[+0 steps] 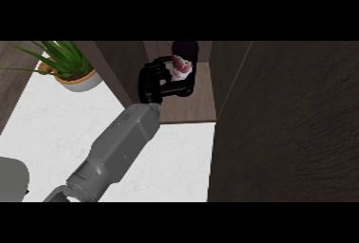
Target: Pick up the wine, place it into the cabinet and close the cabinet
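While inside the cabinet (189, 107), the robot hand (160, 80) grips the wine (184, 61).

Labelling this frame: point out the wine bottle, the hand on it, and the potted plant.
wine bottle (182, 67), head view, on its red-and-white label.
hand (155, 81), head view, on the black palm beside the bottle.
potted plant (79, 80), head view, on the white pot's wall.
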